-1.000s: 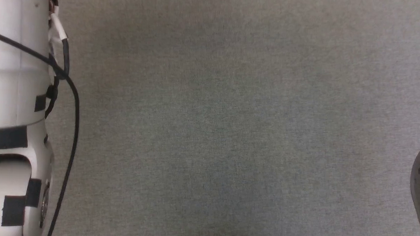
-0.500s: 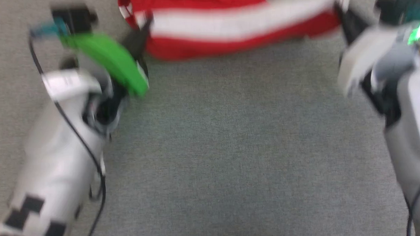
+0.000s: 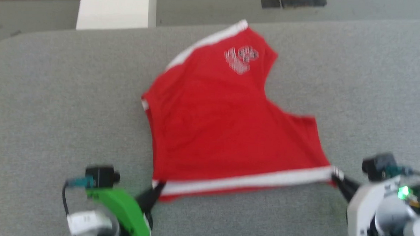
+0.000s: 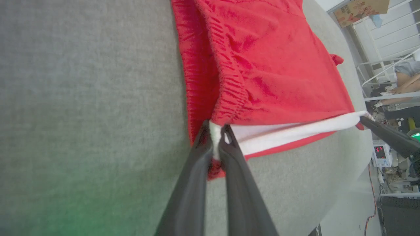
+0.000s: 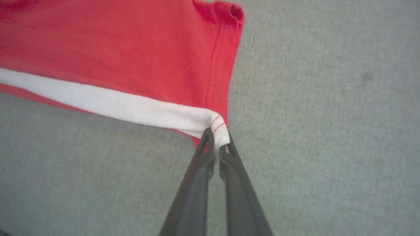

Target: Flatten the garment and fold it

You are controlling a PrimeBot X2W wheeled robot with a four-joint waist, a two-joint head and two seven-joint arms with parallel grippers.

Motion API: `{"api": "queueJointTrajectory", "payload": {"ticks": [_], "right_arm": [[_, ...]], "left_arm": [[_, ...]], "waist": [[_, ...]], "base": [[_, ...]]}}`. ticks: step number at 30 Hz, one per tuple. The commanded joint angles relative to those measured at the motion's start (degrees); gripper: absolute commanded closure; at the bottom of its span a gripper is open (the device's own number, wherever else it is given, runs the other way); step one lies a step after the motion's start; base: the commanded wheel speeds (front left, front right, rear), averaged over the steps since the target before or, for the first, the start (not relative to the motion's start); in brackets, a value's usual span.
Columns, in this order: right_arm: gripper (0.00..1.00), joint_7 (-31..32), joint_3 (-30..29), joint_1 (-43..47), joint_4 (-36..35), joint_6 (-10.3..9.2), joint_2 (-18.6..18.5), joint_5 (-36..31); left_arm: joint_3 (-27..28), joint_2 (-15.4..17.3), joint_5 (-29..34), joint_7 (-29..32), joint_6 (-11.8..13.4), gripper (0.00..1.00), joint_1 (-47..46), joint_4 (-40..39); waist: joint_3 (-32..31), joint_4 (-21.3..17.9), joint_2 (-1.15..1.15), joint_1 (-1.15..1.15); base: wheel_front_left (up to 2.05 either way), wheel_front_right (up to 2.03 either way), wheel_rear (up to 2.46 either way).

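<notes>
Gripping the garment by two corners of its white band, we hold that edge stretched side to side across the near part of the grey table. At left, our left gripper has its jaws pressed together on the band's left corner, with gathered red cloth just above the pinch in the left wrist view. Between the arms the red body lies on the table and reaches away from us. Its longer run looks near to far, and a lobe with a white print points toward the far edge. At right, our right gripper has its jaws clamped on the band's right corner.
</notes>
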Motion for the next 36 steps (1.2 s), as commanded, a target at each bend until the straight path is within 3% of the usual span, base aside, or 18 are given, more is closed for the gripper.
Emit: {"api": "queueJointTrajectory", "payload": {"ticks": [1,9,15,22,30,36], "right_arm": [[1.00,1.54,-1.21,3.12,-1.52,-0.11,-0.17,0.32],[1.00,14.66,-9.20,19.79,-11.36,-0.11,4.16,-0.39],[1.00,11.46,-11.11,19.87,-18.47,-0.11,5.36,-2.34],[1.00,6.77,-7.84,8.35,-17.54,-0.11,3.96,-4.07],[1.00,4.15,-3.72,-11.18,-6.76,-0.11,1.08,-3.48],[1.00,3.82,0.72,-24.14,2.10,-0.11,-1.55,-2.15]], "left_arm": [[-0.15,1.32,-0.52,0.48,1.27,1.00,3.13,-1.27],[-2.79,3.97,-2.33,4.29,5.30,1.00,14.60,-9.36],[-1.79,1.93,-0.66,-1.35,3.84,1.00,14.40,-13.85],[0.34,-2.84,1.56,-7.12,3.27,1.00,6.76,-12.95],[1.73,-6.96,4.13,-10.14,3.84,1.00,-4.14,-6.16],[1.91,-9.45,4.92,-11.64,2.74,1.00,-10.81,0.24]], "waist": [[-3.63,0.29,0.00,0.01],[-6.11,1.42,0.00,0.01],[-5.99,2.37,0.00,0.01],[-4.05,3.87,0.00,0.01],[1.28,7.52,0.00,0.01],[6.20,10.79,0.00,0.01]], "base": [[0.00,0.00,0.00],[0.00,0.00,0.00],[0.00,0.00,0.00],[0.00,0.00,0.00],[0.00,0.00,0.00],[0.00,0.00,0.00]]}}
